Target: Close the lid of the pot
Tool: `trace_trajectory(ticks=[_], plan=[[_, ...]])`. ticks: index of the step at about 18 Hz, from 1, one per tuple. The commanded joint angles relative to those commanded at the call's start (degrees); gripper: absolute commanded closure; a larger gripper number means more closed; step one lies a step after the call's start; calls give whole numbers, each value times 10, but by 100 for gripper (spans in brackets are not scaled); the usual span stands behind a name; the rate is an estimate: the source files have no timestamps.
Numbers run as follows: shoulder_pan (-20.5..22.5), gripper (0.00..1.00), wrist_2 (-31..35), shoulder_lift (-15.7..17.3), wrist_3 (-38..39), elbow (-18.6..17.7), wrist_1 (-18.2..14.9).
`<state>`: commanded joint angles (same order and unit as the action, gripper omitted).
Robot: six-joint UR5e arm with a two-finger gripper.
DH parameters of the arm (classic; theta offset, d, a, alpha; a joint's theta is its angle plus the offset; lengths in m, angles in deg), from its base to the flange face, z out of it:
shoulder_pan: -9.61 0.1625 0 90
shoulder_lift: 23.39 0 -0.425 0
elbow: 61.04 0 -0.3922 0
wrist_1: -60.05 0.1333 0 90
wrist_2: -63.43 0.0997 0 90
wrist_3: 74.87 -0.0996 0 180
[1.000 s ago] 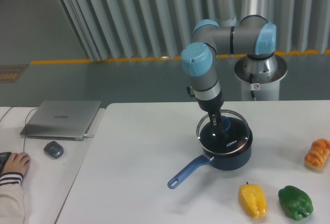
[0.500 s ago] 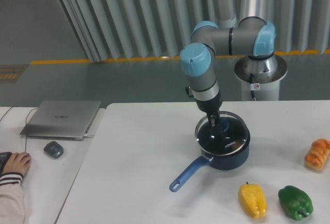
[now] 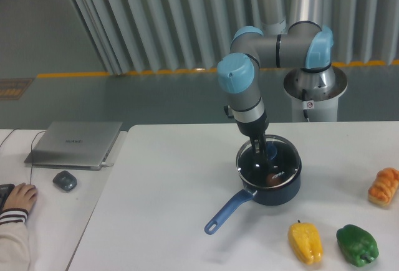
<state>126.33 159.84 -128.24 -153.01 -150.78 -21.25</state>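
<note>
the lid (image 3: pixel 268 159), a clear glass disc with a thin metal rim, lay across the top of the pot (image 3: pixel 274 184), and from my seat i could not tell whether it sat fully flat on the rim. its small blue knob (image 3: pixel 272 152) showed just beside the gripper (image 3: pixel 262 149), whose two dark fingers were pressed in on that knob, clamped around it as far as i could make out. the pot was a round, dark navy saucepan, glossy, with white lettering too small to read on the near side of its lid; it stood right of the middle of the white table (image 3: pixel 174 221). its long lighter-blue handle (image 3: pixel 229 211) ran toward the near left. i saw a reddish spot through the glass but could not name it.

the arm came down from the far side, grey tubes with pale blue caps, wrist almost vertical over the pot.

near right lay a yellow pepper (image 3: pixel 305 242) and a green pepper (image 3: pixel 357 245), both smooth and lumpy. an orange item (image 3: pixel 384 185) was cut off by the right edge. at far left sat a closed grey laptop (image 3: pixel 76 143), a dark mouse (image 3: pixel 64 180), and a person's hand (image 3: pixel 20 197), partly cropped.
</note>
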Motion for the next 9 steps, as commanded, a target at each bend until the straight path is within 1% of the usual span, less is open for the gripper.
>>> trace_trajectory(ticks=[1, 2, 3, 5, 6, 7, 8, 9], plan=[[0, 62, 0, 1, 0, 0, 0], [0, 58, 0, 1, -1, 0, 0], [0, 48, 0, 1, -1, 0, 0], [0, 47, 0, 0, 4, 0, 0], [0, 44, 0, 0, 4, 0, 0], [-1, 43, 0, 0, 5, -1, 0], [-1, 41, 0, 0, 5, 0, 1], [-3, 37, 0, 0, 6, 0, 3]])
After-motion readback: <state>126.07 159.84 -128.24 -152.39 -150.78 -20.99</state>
